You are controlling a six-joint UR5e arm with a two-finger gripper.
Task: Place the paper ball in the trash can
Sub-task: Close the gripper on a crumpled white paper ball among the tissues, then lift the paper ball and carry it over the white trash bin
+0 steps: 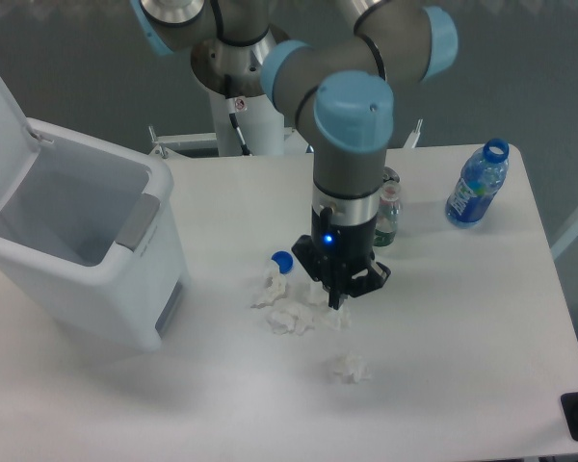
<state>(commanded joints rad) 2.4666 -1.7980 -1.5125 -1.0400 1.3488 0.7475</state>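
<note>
Several white crumpled paper wads lie on the white table: one (268, 290) by the blue bottle cap (282, 260), a bigger one (291, 318) in the middle, one (338, 317) right under my fingers, and one (348, 368) alone nearer the front. My gripper (337, 300) points straight down over the cluster, its fingertips close together, with the wad below it; the wad is partly hidden, so I cannot tell whether it is gripped. The trash can (152, 223), a white bin with its lid up, stands at the left, open.
A blue water bottle with its blue cap on stands at the back right. A small clear bottle (388, 208) stands just behind my wrist. The table's right edge is far from the lone wad.
</note>
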